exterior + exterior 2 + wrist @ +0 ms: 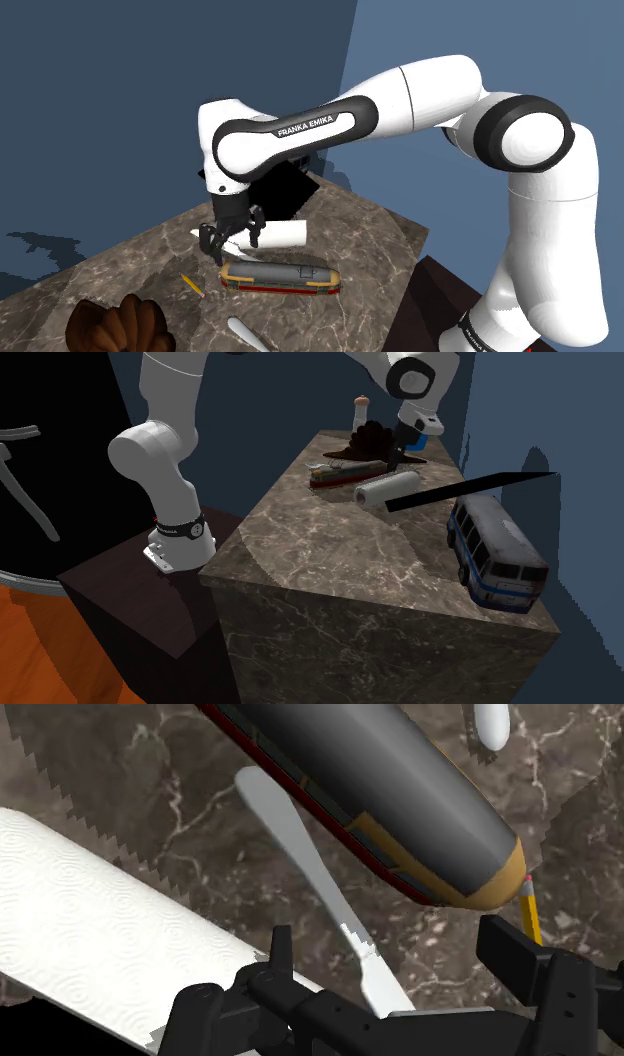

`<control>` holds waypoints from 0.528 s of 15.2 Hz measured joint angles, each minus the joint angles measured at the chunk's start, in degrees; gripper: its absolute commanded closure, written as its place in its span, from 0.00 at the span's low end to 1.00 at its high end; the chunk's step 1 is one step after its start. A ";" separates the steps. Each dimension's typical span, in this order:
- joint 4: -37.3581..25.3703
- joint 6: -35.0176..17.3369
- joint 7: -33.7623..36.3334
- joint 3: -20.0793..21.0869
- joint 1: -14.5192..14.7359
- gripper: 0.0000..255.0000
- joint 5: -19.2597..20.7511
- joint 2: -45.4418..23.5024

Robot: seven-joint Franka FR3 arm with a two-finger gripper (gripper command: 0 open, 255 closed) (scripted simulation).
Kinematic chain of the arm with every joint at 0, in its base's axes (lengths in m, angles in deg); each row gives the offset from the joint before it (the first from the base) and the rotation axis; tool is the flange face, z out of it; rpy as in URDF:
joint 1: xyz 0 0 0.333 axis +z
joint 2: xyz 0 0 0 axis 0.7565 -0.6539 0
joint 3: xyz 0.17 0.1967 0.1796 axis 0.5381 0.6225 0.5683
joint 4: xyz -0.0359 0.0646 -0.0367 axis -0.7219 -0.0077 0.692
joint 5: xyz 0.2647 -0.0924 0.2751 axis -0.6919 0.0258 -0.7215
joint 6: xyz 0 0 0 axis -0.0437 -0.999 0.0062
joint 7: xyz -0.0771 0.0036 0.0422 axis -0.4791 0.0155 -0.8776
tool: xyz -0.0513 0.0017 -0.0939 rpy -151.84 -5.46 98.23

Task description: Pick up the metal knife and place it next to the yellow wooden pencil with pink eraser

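In the shoulder view, a brown glove-like thing (115, 325) sits at the left end of the marble surface (370, 235). The yellow pencil (191, 285) lies to its right. Next, the end effector (232, 238) hangs low with its fingers apart over the grey knife (300, 854). The knife lies flat between the white paper roll (278, 234) and the toy train (280, 277). One end of it reaches between the fingers, and neither touches it.
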 measured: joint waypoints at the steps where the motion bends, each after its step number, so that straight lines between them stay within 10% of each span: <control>1: 0.14 0.31 -0.45 -1.16 0.95 0.00 4.22 0.48; 8: -5.35 6.08 -0.68 -2.38 2.47 0.00 9.58 0.64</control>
